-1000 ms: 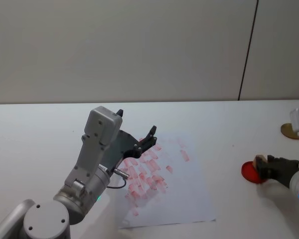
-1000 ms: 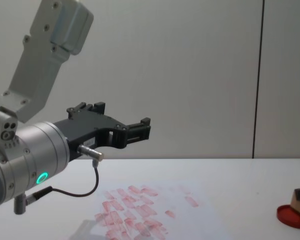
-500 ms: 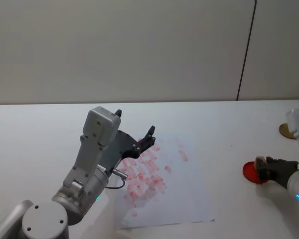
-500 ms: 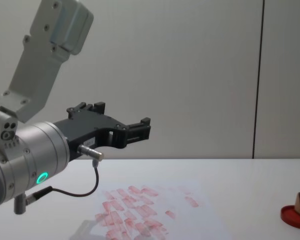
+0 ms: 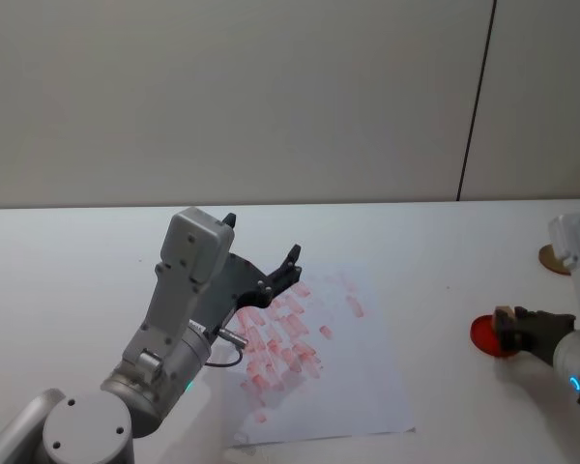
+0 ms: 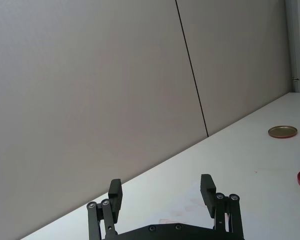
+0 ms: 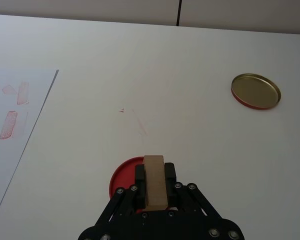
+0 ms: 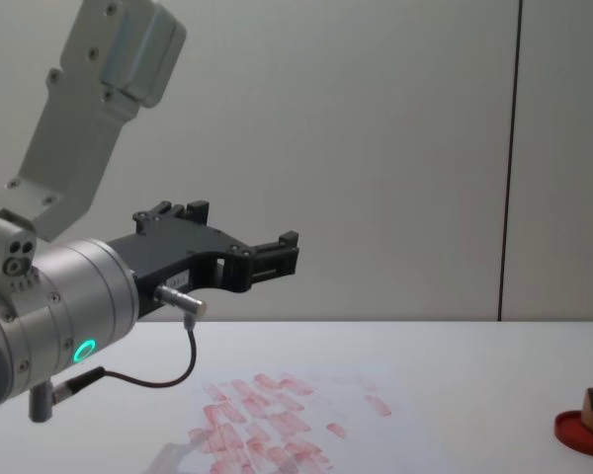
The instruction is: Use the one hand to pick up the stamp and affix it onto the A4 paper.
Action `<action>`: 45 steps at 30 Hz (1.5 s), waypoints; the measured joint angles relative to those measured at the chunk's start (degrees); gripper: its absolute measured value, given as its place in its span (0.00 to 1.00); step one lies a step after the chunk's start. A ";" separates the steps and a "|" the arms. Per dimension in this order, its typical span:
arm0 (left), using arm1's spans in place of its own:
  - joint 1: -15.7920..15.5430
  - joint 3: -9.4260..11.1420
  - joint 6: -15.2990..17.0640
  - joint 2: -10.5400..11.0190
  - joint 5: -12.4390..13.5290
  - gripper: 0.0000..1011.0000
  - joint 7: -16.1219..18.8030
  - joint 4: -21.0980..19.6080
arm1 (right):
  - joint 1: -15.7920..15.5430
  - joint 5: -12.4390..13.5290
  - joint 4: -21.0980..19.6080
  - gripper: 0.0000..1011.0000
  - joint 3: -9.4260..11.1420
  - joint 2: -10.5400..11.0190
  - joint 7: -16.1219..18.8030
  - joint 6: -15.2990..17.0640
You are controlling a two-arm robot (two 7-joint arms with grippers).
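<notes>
The right end effector [image 7: 154, 175] is clamped on the stamp [image 7: 154, 186], its two black fingers pressing the sides of the tan block, which stands up between them. Directly beneath it lies the round red ink pad [image 7: 122, 181], with the stamp over the pad's near edge; whether its base touches the ink cannot be told. Against the views of a second ago, almost nothing has changed: this end effector has stayed at the pad with the stamp in its grip and has at most shifted a trifle, so the pick-up looks done and the inking is probably in hand or just finishing, while the carry to the sheet has not begun. Beyond the end effector, farther from the robot, the gold lid [image 7: 255, 90] rests on the white desk [image 5: 445, 242], apart from the pad. Well off to this end effector's left lies the A4 paper [image 5: 362, 372], flat, its far half crowded with pinkish prints and its nearer part bare; a stretch of bare desk separates it from the pad, so the next move likely calls for a lift and a leftward carry. Farthest off, the left end effector [image 6: 161, 185] hovers idle above the printed area with its fingers spread wide, as it did a second ago.
</notes>
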 joint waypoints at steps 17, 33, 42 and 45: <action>0.00 0.00 0.00 0.00 0.00 0.98 0.00 0.00 | -0.57 -2.09 -3.79 0.21 -0.24 0.12 1.27 -2.46; 0.00 0.00 0.00 0.00 0.00 0.98 0.00 0.00 | -0.47 -5.15 -10.80 0.21 -1.72 -0.59 4.79 -4.09; 0.00 0.00 0.00 0.00 0.00 0.98 0.00 0.00 | 0.58 -7.22 -10.02 0.21 -4.18 -2.50 9.26 -2.84; 0.00 0.00 0.00 0.00 0.00 0.98 0.00 0.00 | 1.18 -8.02 -8.66 0.21 -5.07 -3.32 10.68 -2.27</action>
